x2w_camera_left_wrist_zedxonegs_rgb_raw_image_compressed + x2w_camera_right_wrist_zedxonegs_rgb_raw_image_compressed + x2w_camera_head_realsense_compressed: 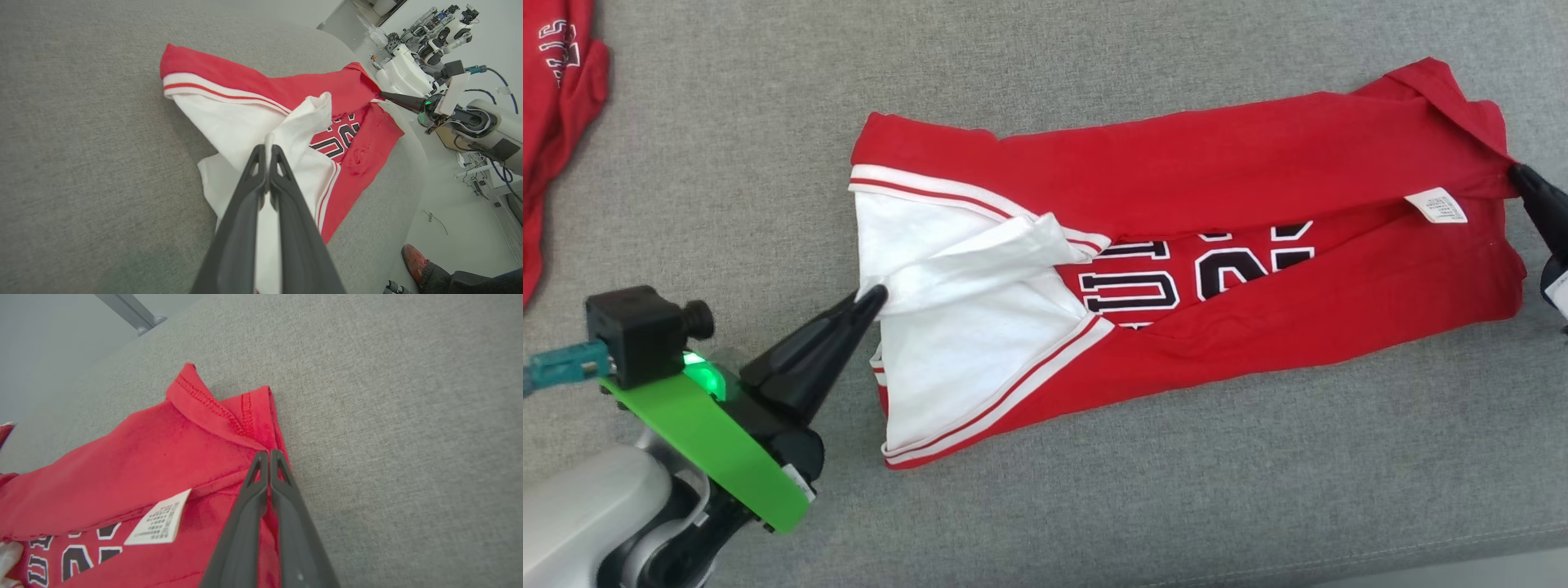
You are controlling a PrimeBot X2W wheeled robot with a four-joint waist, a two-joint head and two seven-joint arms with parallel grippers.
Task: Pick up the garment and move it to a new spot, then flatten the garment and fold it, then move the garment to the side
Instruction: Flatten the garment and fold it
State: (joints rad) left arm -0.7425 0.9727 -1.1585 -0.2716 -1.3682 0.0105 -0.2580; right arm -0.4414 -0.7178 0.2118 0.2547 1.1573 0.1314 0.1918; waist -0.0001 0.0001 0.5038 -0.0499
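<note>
The garment (1258,155) is a red shirt with white sleeves, red-and-white trim and dark lettering, lying lengthwise and partly folded on the grey cushion. My left gripper (878,294) is shut on a bunched fold of white sleeve at the garment's left end; the left wrist view has cloth (304,118) pinched between its fingertips (267,149). At the right edge, my right gripper (1517,173) is shut on the red hem corner, seen close in the right wrist view (267,452) beside the stitched hem (212,406). A white care label (1437,205) lies near that corner.
A second red garment (556,122) lies at the far left of the grey cushion (1094,506). In the left wrist view a person's red shoe (414,261) stands on the floor past the cushion's edge, with other robot equipment (408,69) behind.
</note>
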